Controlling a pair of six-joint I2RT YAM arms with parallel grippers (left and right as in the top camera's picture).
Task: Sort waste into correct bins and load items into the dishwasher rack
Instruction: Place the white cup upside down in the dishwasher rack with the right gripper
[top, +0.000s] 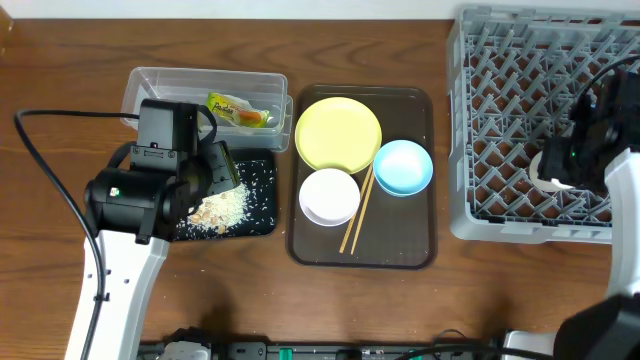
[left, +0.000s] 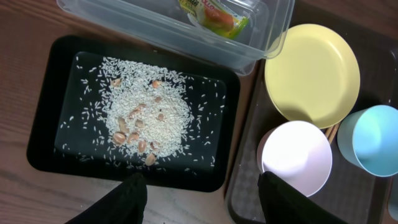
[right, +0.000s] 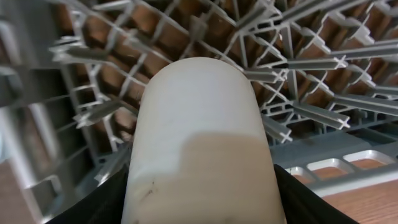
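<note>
Small white cup (right: 199, 124): long axis runs straight out from right gripper (right: 200, 193), far end toward dishwasher rack (right: 311, 62) lattice, by bench's right edge. Fingers (right: 99, 208) clamp its sides. Left gripper (left: 205, 196) spread wide, empty, above black tray (left: 40, 149).

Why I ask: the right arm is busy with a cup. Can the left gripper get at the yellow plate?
Probably yes: the left gripper is open and empty, and the yellow plate lies uncovered nearby.
</note>
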